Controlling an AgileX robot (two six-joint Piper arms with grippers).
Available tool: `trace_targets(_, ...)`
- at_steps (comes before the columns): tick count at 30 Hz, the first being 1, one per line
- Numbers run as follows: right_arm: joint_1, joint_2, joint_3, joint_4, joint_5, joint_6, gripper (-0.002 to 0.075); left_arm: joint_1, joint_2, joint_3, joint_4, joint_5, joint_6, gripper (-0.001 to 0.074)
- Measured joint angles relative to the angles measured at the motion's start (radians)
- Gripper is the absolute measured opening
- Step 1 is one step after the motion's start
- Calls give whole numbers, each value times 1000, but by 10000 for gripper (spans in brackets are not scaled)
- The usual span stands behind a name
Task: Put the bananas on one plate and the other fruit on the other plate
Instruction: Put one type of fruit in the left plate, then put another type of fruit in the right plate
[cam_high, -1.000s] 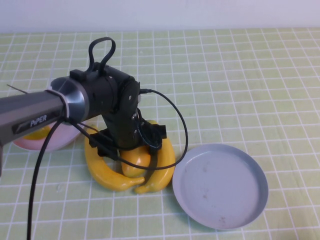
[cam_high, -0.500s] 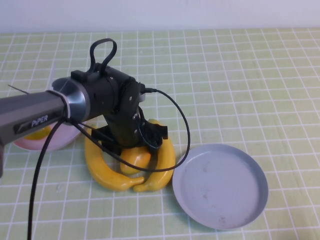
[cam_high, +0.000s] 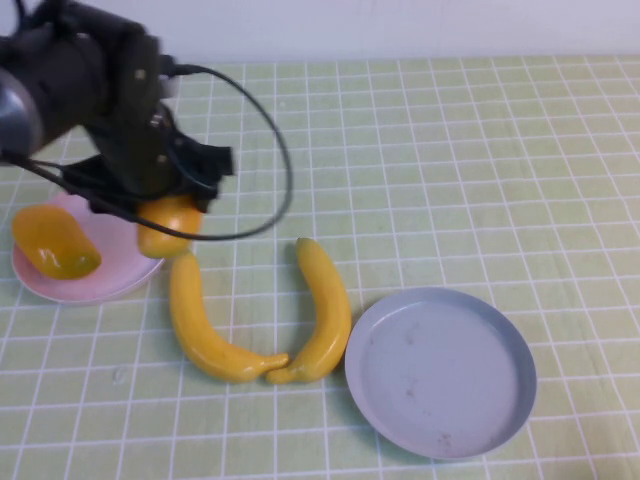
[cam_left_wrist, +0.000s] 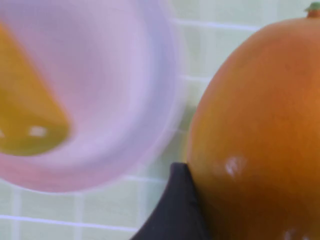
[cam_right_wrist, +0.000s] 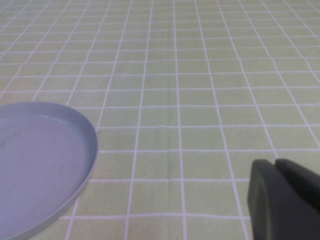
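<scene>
My left gripper is shut on an orange-yellow mango and holds it in the air at the right edge of the pink plate. In the left wrist view the mango fills the frame beside the pink plate. A second mango lies on the pink plate. Two bananas lie on the table, tips touching, left of the empty grey-blue plate. My right gripper is shut, out of the high view, over bare cloth beside the grey-blue plate.
The table is covered with a green checked cloth. The left arm's black cable loops above the cloth right of the gripper. A white wall runs along the far edge.
My left gripper has lifted the mango from between the bananas and carried it left and back to the pink plate's edge. The bananas are now uncovered.
</scene>
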Motion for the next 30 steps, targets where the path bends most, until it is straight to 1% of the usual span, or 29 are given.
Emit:
trace_targets(4,0,0,0,0,0,0,-17,113,31,-1,7,-35,-15,548)
trace_targets(7,0,0,0,0,0,0,-17,149,73,-1,9,-65,-13,548)
trace_targets(10,0,0,0,0,0,0,-17,167,121,-1,9,-101,-8,548)
trace_targets(15,0,0,0,0,0,0,-17,179,181,-1,9,-112,19,548)
trace_targets(21,0,0,0,0,0,0,-17,181,193,-28,3,-104,144,552)
trace_targets(26,0,0,0,0,0,0,-17,181,193,-97,0,-67,153,651)
trace_targets(30,0,0,0,0,0,0,-17,181,193,-153,0,10,153,665)
